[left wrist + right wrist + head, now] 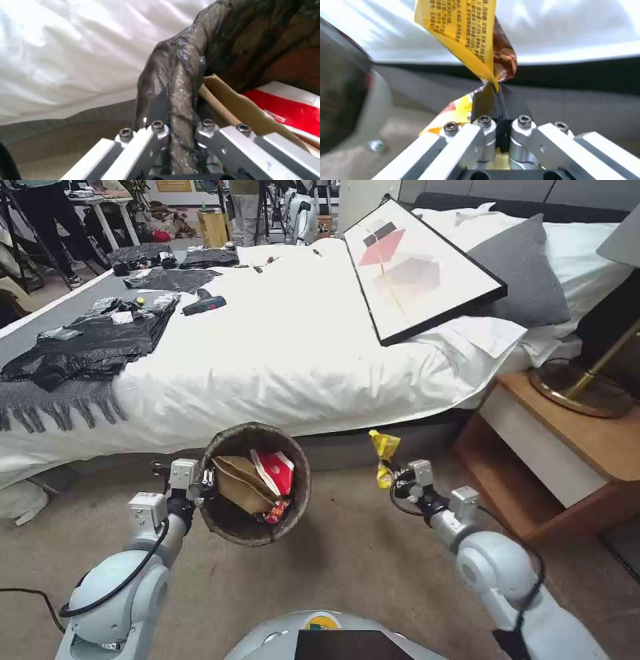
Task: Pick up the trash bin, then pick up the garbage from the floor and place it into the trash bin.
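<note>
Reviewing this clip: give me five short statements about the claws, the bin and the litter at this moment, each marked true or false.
1. The left claw grips the trash bin by its bag-lined rim. True.
2. The right claw is open. False: it is shut on a yellow wrapper.
3. The bin is empty. False: a brown paper bag and a red-and-white packet lie inside.
4. The yellow wrapper is already in the bin. False: it hangs beside the bin, apart from it.
5. A framed picture lies on the bed. True.
</note>
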Robot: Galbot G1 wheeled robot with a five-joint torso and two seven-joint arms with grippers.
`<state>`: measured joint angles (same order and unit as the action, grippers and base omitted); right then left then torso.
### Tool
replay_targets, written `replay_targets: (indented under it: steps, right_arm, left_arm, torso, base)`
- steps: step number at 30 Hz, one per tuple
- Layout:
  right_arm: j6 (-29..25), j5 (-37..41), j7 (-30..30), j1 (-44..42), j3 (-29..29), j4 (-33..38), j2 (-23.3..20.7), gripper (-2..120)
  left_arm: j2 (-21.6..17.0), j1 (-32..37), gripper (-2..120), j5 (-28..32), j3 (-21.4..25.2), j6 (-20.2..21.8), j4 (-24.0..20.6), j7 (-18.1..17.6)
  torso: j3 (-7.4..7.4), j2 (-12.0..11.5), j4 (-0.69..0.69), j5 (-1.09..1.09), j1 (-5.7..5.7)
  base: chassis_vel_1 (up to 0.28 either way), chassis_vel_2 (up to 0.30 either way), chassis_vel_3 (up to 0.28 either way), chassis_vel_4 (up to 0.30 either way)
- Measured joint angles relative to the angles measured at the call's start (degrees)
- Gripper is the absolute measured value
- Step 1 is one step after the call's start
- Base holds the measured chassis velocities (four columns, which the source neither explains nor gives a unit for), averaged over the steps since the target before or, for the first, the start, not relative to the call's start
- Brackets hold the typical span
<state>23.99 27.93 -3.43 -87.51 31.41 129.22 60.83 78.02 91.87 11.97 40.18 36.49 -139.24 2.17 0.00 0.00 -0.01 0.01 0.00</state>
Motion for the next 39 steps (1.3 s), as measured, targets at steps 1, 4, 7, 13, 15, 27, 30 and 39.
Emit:
replay_targets:
  steps: [1, 4, 7, 13, 15, 27, 30, 39]
  right_arm:
    - [0.09, 0.24, 0.05, -0.32, 0.33, 1.15, -0.39, 0]
    - [0.45, 0.98, 0.26, -0.58, 0.72, 4.39, -2.09, 0]
    - [1.93, 3.22, 1.54, 1.03, 0.25, 8.04, -4.37, 0]
    - [4.58, 8.27, 3.49, 6.86, -3.02, 11.69, -8.48, 0]
    - [5.35, 10.88, 4.32, 10.45, -5.67, 12.12, -10.65, 0]
    - [8.52, 17.55, 7.73, 30.3, -26.03, 9.66, -11.19, 0]
    - [9.12, 17.62, 7.32, 31.12, -27.18, 9.32, -10.66, 0]
    - [9.83, 17.35, 6.73, 32.32, -31.07, 7.4, -9.1, 0]
  left_arm:
    - [-0.03, 0.04, 3, 0.0, -0.03, 0.02, 0.0, 0.0]
    - [-0.19, 0.18, 3, 0.12, -0.13, 0.19, -0.02, -0.01]
    - [-0.36, 0.34, 3, 0.16, -0.17, 0.4, -0.06, -0.02]
    - [-0.48, 0.48, 3, 0.16, -0.29, 0.57, -0.14, -0.07]
    - [-0.49, 0.41, 3, 0.08, -0.5, 0.6, -0.15, -0.1]
    - [-0.17, 0.64, 3, -0.58, -0.58, 0.63, -0.46, -0.21]
    - [-0.08, 0.69, 3, -0.74, -0.58, 0.64, -0.5, -0.23]
    - [0.33, 0.54, 3, -1.39, -1.26, 0.64, -0.54, -0.27]
  torso:
    - [0.0, 0.0, 0.0, 0.0, 0.0]
    - [0.0, 0.0, 0.01, 0.0, 0.0]
    - [0.0, 0.0, 0.01, 0.0, 0.0]
    - [0.0, 0.0, 0.01, 0.0, 0.0]
    - [0.0, 0.0, 0.01, -0.01, 0.0]
    - [0.01, 0.0, 0.01, -0.01, 0.0]
    - [0.01, 0.0, 0.01, -0.01, 0.0]
    - [0.0, 0.0, -0.01, -0.01, 0.0]
  base:
    - [0.0, 0.0, 0.0, 0.0]
    - [0.0, 0.0, 0.0, 0.0]
    - [0.0, 0.0, 0.0, 0.0]
    - [0.0, 0.0, 0.0, 0.0]
    - [0.0, 0.0, 0.0, 0.0]
    - [0.0, 0.0, 0.0, 0.0]
    - [0.0, 0.0, 0.0, 0.0]
    - [0.0, 0.0, 0.0, 0.0]
